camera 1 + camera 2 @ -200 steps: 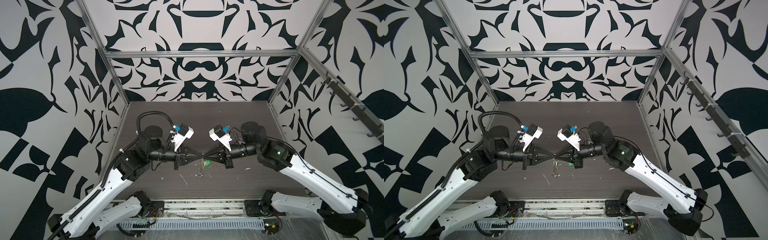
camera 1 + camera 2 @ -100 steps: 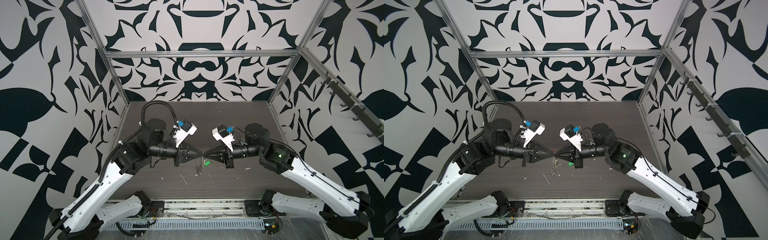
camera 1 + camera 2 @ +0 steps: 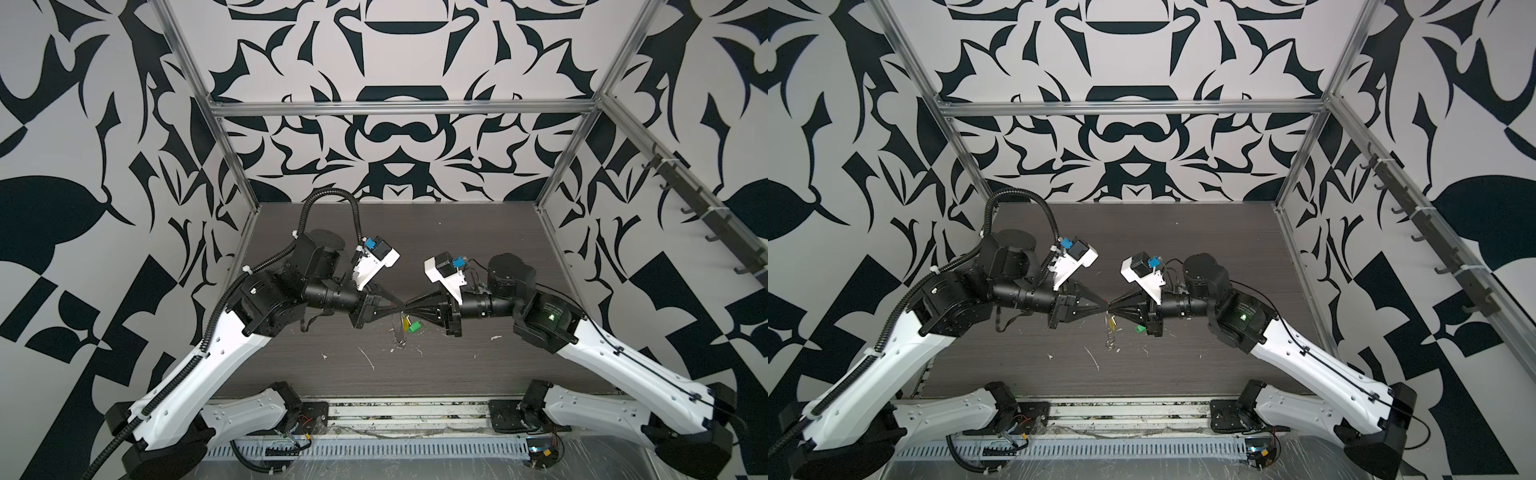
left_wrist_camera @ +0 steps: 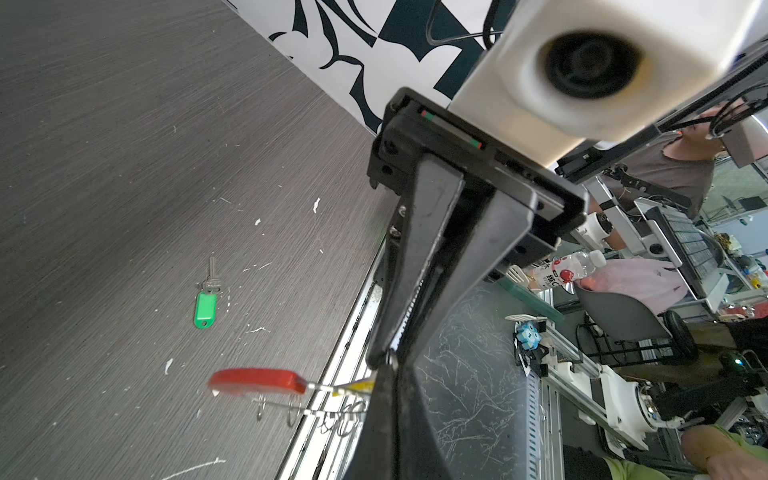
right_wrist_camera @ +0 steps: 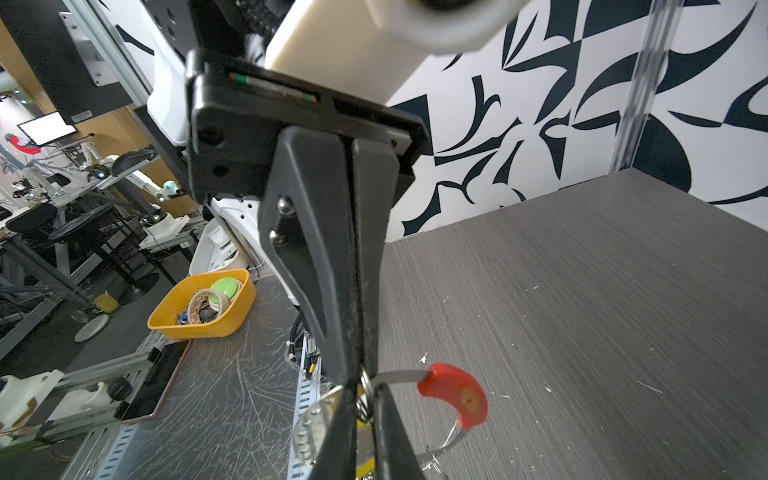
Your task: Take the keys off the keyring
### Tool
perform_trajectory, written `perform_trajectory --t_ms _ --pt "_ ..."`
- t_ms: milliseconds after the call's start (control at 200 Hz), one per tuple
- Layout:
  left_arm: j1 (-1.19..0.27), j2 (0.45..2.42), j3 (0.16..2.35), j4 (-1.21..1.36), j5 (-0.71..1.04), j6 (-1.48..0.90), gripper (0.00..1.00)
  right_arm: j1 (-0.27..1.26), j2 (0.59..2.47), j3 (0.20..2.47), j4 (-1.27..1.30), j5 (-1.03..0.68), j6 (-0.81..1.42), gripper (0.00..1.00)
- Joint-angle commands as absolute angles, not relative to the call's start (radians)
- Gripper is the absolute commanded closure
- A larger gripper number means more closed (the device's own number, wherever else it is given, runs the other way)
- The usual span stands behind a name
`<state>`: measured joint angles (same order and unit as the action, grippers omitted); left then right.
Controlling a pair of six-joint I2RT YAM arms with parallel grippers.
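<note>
Nearest, the bright green oblong plastic key tag (image 4: 205, 309) lies loose on the dark woodgrain bench (image 4: 124, 166), already off. Farther in, the thin wire keyring (image 4: 257, 382) with curved red sleeve is held aloft, and the yellow plastic tag (image 3: 404, 322) is still hung on it. The left tool (image 5: 356, 370) is pressed together on the wire. The right tool (image 4: 388, 353) is parted a sliver, and its grip cannot be told. Next, the yellow tag must be worked off.

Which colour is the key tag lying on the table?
The key tag is bright green; the left wrist view shows it best.
</note>
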<state>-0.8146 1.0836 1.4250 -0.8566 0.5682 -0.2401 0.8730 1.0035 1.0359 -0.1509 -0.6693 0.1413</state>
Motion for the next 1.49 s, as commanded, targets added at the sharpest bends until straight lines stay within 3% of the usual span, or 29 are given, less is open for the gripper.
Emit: perform_trajectory --t_ms 0,300,620,1215,1490 --pt "-0.819 1.083 1.47 -0.856 0.566 -0.252 1.0 0.88 0.982 1.025 -0.118 -0.623 0.123 0.85" --pt "-0.819 1.079 1.469 -0.849 0.543 -0.25 1.0 0.879 0.921 1.001 -0.128 -0.583 0.136 0.64" --pt "-0.819 1.078 1.465 -0.831 0.552 -0.25 1.0 0.879 0.891 0.916 -0.079 -0.6 0.162 0.52" --pt "-0.819 1.082 1.455 -0.819 0.571 -0.259 1.0 0.879 0.986 0.958 -0.011 -0.626 0.161 0.5" --pt "-0.819 1.068 1.438 -0.776 0.549 -0.263 1.0 0.879 1.002 0.984 -0.011 -0.647 0.165 0.57"
